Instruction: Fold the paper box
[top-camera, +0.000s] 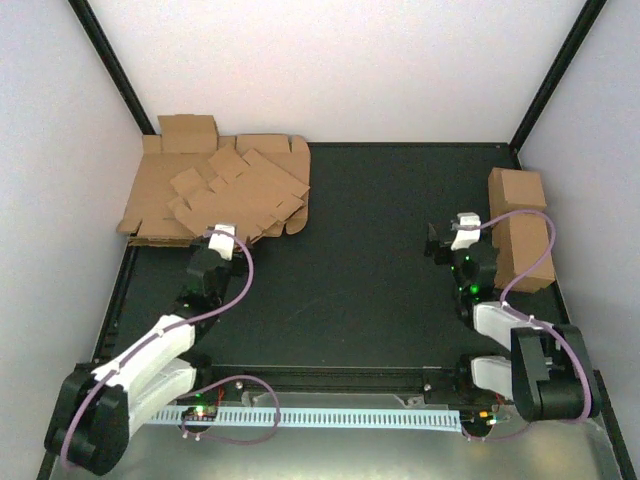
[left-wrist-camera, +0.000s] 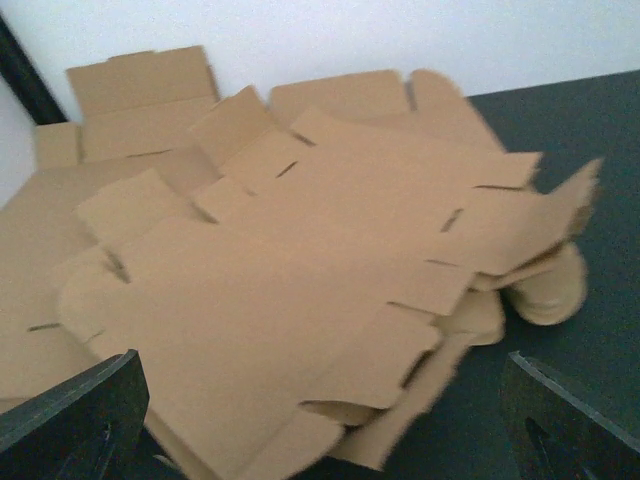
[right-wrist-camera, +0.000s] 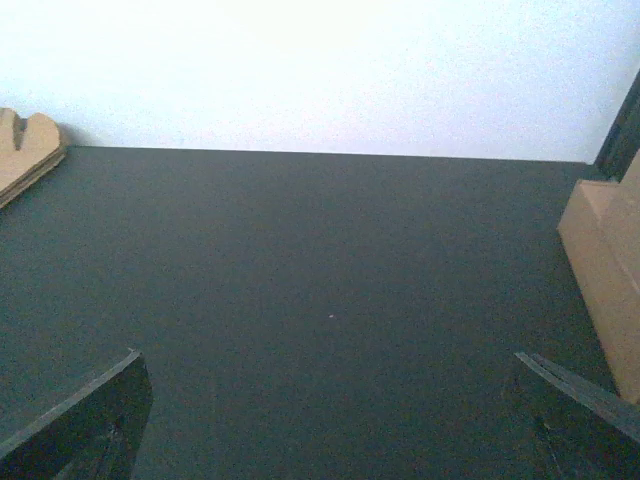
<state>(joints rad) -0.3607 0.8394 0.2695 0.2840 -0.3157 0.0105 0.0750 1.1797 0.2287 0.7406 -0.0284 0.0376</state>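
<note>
I count my left gripper (left-wrist-camera: 320, 430) and right gripper (right-wrist-camera: 325, 430), two in all, two folded cartons (top-camera: 522, 240), and one pile of flat blanks (top-camera: 235, 190).

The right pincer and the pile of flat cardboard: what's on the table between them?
Nothing: the top view shows only bare black table between the right pincer and the cardboard pile.

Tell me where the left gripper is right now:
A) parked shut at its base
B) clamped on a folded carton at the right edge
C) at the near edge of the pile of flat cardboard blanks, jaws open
C: the left gripper sits at the near edge of the pile of flat cardboard blanks, and its wrist view shows both fingers spread wide with nothing gripped.
</note>
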